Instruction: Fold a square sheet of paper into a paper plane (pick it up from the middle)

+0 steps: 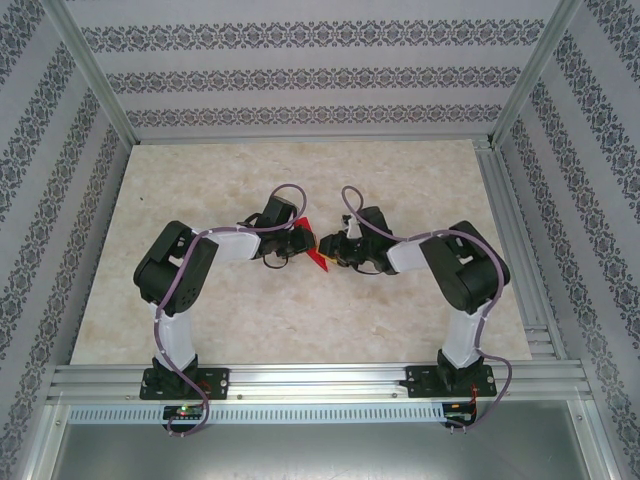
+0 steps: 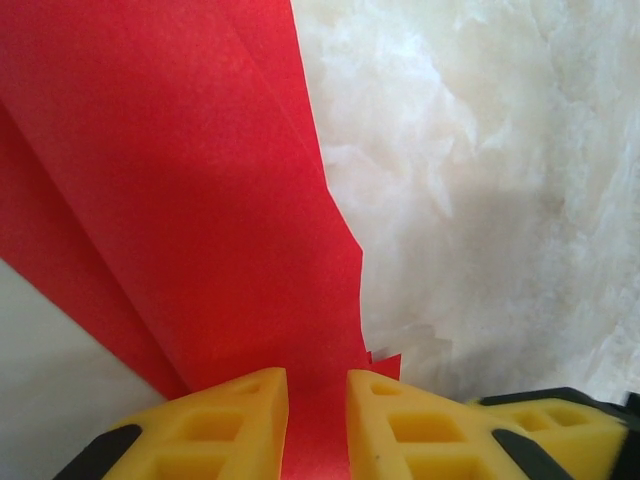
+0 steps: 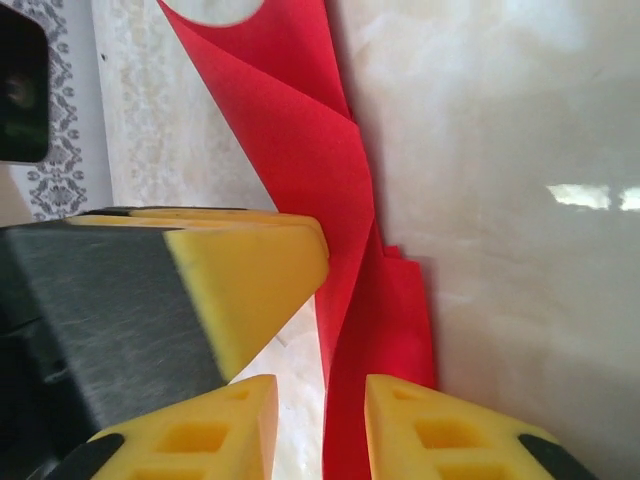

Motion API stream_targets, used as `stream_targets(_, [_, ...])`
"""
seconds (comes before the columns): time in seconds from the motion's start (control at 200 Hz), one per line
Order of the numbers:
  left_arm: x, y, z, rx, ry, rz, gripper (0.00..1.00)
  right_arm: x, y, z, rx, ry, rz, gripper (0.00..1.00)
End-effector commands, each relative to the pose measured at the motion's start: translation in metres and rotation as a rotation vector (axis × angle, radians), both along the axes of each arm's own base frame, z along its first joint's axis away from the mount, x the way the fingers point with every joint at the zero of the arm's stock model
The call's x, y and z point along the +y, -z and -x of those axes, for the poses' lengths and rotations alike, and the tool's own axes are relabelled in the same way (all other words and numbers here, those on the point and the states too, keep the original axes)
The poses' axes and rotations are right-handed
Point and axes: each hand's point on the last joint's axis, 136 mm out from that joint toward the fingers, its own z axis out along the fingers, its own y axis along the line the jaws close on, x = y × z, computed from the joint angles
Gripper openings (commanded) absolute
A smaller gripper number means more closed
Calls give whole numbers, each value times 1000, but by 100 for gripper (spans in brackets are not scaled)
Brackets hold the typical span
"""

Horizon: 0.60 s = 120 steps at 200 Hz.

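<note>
The red paper (image 1: 318, 260) is folded into a narrow, layered, creased shape and sits between the two grippers at the middle of the table. My left gripper (image 1: 300, 247) has it from the left. In the left wrist view the paper (image 2: 200, 200) fans out ahead of the left gripper (image 2: 318, 378) and fills the small gap between its fingers. My right gripper (image 1: 333, 250) faces it from the right. In the right wrist view the paper (image 3: 320, 150) runs between the right gripper's (image 3: 322, 385) parted fingers, with bare table showing beside it. The left gripper's finger (image 3: 250, 280) touches the paper's edge.
The marble-patterned table (image 1: 300, 180) spreads all round the grippers. Patterned walls and aluminium rails (image 1: 300, 378) enclose it. Both arms bend inward from their bases at the near edge.
</note>
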Motion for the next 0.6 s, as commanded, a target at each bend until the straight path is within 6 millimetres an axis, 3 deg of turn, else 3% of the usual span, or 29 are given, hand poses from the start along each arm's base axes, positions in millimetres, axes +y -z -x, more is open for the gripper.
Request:
stream_targets(0.0, [12,14,-1,25,-36,-42,24,-16,-13,-2,-64,35,66,34])
stream_targets(0.205, [11,16,1,35,-38,-24,25,-44,-17,-4,-153,96,228,41])
stream_targets(0.36, [10,12,3,39,-39,-1,24,-47,-20,-4,-168,109,284,42])
stream_targets(0.594, [3,-46,-1,-70,-30,88,30,-52,-20,-8,-178,151,350,48])
